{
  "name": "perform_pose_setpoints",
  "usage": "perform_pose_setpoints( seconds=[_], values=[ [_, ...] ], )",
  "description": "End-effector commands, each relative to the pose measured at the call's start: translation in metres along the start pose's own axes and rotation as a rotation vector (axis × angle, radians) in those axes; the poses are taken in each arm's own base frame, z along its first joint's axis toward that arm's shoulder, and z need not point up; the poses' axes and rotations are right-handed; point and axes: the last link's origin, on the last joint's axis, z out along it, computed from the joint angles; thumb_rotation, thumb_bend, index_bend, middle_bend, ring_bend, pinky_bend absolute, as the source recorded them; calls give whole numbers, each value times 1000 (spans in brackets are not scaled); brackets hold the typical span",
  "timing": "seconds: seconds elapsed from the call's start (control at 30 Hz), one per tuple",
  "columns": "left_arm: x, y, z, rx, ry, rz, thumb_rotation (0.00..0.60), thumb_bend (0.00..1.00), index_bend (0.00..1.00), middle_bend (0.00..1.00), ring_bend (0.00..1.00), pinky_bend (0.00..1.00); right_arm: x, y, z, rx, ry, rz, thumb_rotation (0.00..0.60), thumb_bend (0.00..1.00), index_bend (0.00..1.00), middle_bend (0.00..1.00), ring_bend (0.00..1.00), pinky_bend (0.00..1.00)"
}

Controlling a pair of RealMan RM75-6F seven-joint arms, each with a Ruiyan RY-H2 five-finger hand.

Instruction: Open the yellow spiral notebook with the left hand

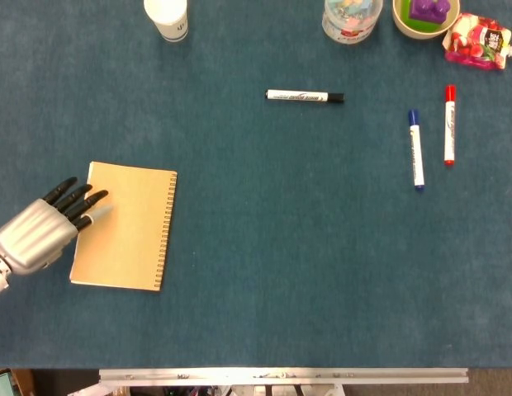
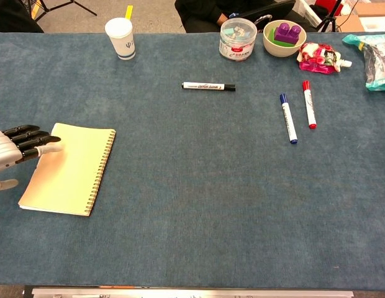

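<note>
The yellow spiral notebook [image 1: 126, 226] [image 2: 71, 167] lies closed and flat on the blue table at the left, its wire spine along the right edge. My left hand [image 1: 43, 233] [image 2: 13, 148] hovers at the notebook's left edge with its fingers stretched out side by side, fingertips [image 1: 97, 202] over the cover's left margin. It holds nothing. Whether the fingertips touch the cover I cannot tell. My right hand appears in neither view.
A black marker [image 1: 305, 96] lies mid-table; blue [image 1: 415, 150] and red [image 1: 449, 124] markers lie to the right. Along the far edge stand a paper cup [image 1: 166, 16], a clear tub [image 1: 350, 18], a bowl with purple blocks [image 1: 424, 14] and a snack packet [image 1: 477, 41].
</note>
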Motion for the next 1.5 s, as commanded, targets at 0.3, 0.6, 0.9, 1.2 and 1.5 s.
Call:
perform_pose_setpoints(
  seconds=[0.3,0.6,0.9,1.2,1.5],
  values=[
    [-1,19,6,-47,-2,-55,600,229,0,0,0,0,1,1,-1,-2,7,2,600,394,363,323,221,291],
    [16,43,23,-110,33,-124,600,229,0,0,0,0,2,4,-3,-7,13,7,600,394,363,323,222,291],
    [33,66,47,-141,66,-161,600,229,0,0,0,0,3,9,-4,-18,19,12,600,394,363,323,221,291],
    [44,54,48,-60,71,-145,600,230,0,0,0,0,3,12,-4,-21,19,19,600,394,363,323,222,291],
    [35,30,23,-11,16,-105,600,230,0,0,0,0,-1,11,-2,-16,9,21,600,394,363,323,222,291]
  ],
)
